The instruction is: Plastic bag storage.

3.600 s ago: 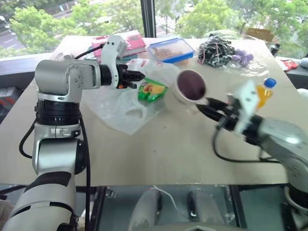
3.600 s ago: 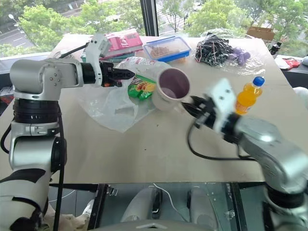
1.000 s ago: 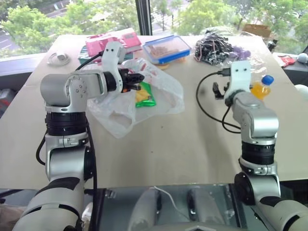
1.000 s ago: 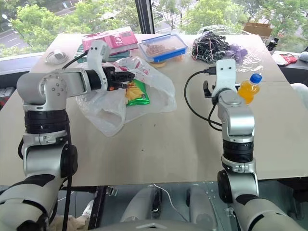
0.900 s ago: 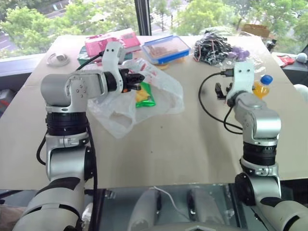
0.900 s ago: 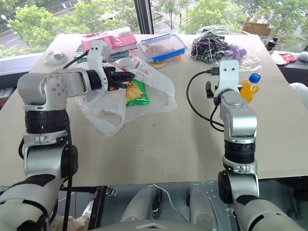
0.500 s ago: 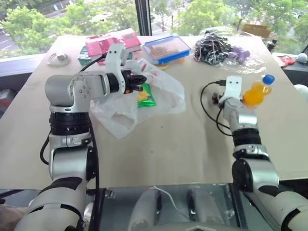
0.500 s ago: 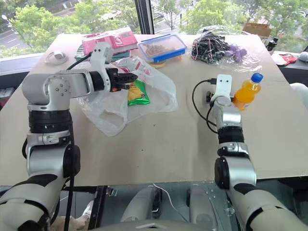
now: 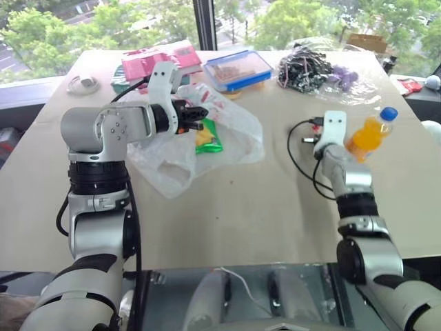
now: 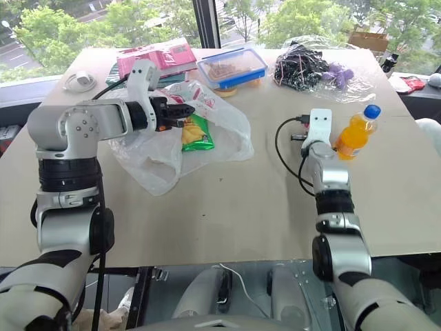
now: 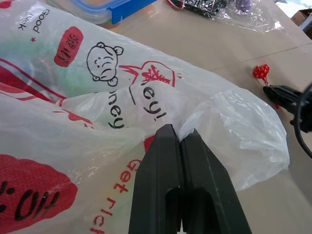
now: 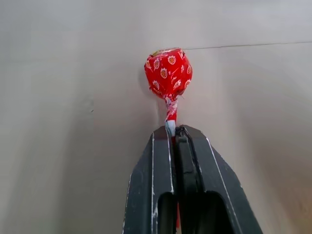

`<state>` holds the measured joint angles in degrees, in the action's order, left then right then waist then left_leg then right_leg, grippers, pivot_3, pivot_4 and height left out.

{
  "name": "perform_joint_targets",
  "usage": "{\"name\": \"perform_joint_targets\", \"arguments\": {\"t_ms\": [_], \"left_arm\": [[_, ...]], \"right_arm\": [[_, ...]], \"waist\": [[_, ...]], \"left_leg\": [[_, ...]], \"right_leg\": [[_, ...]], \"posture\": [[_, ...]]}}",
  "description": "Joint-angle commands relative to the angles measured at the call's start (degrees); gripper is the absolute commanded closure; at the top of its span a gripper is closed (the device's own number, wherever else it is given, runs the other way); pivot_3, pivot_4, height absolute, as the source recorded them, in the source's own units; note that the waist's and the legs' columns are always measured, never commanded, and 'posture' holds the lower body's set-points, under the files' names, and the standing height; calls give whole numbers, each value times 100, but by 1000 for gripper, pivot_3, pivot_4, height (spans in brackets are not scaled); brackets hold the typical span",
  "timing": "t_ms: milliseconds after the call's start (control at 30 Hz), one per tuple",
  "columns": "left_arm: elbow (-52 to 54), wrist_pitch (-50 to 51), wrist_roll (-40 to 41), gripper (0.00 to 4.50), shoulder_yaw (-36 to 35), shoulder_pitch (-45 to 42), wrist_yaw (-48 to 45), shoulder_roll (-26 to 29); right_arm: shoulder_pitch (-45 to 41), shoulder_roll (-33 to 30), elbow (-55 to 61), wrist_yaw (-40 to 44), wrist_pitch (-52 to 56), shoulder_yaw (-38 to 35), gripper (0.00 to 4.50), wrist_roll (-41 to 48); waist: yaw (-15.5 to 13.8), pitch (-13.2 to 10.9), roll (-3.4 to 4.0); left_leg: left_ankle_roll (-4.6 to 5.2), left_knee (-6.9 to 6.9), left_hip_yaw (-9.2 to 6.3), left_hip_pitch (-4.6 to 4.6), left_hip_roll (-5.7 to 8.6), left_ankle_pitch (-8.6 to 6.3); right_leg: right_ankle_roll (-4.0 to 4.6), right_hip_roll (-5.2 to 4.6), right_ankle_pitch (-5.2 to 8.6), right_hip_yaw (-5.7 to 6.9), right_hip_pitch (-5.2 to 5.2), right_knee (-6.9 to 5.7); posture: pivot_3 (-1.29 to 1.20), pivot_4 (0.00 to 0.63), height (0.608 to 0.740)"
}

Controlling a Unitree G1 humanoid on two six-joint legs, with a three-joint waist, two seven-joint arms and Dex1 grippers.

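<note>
The plastic bag [image 9: 238, 127], thin translucent white with red print, lies on the table's left half with its mouth lifted. My left gripper [image 9: 200, 114] is shut on the bag's rim [image 11: 195, 122] and holds it above the table. A green snack packet [image 9: 208, 138] shows through the film. My right gripper [image 12: 174, 129] is low over the table at the right, shut on the stick of a red-wrapped lollipop [image 12: 168, 73]. The lollipop's head rests on the tabletop, well apart from the bag.
An orange drink bottle [image 9: 365, 134] stands just right of my right wrist. At the back are a blue-lidded food box [image 9: 238, 69], a clear bag of black and purple things [image 9: 313, 69] and a pink box [image 9: 148, 62]. The table's front edge [image 9: 227, 265] is near.
My right arm came down towards the table and its jaws went from open to shut on the lollipop's stick. The left gripper kept still on the bag.
</note>
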<state>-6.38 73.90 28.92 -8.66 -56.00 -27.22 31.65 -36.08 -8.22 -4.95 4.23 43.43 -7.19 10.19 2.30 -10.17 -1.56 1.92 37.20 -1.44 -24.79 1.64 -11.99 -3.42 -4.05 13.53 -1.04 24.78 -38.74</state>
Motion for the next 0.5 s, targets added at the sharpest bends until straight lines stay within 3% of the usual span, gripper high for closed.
{"name": "perform_joint_targets", "arguments": {"t_ms": [33, 100, 200, 333, 500], "left_arm": [[78, -71, 37, 4500, -123, -151, -39, 90], [44, -103, 33, 4500, -89, -169, -92, 130], [9, -190, 41, 4500, -7, -199, -259, 264], [-16, -281, 105, 4500, 3, -303, -534, 417], [157, -135, 291, 4500, -263, -317, -572, 459]], "right_arm": [[352, -43, 2531, 612, 1272, 284, 4417, 1146], [448, 20, 3399, 675, 1957, 316, 4417, 1626], [168, 140, 3696, 722, 2525, 657, 4417, 1927], [-533, 183, 2585, 967, 2308, 1663, 4417, 1570], [-1218, 502, 512, 1073, 1187, 2033, 4417, 940]], "waist": [[22, -1, 2], [16, -7, 11], [5, -5, 11], [-5, -5, 11], [-7, -5, 11]], "left_leg": [[19, 1, 3, 4, -4, -11], [23, 2, 1, 4, -2, -13], [23, 5, 0, 17, -14, -14], [22, 14, -2, 21, -16, -13], [9, 16, -4, 12, -7, -5]], "right_leg": [[0, 5, 0, -4, -1, 0], [0, 3, 0, -2, 1, -5], [0, 15, 0, 0, -7, -8], [5, 22, -3, 3, -13, -9], [5, 13, -4, 6, -10, -4]], "posture": [[0, 150, 740], [0, 150, 740], [0, 150, 740], [0, 150, 740], [0, 150, 740]]}}
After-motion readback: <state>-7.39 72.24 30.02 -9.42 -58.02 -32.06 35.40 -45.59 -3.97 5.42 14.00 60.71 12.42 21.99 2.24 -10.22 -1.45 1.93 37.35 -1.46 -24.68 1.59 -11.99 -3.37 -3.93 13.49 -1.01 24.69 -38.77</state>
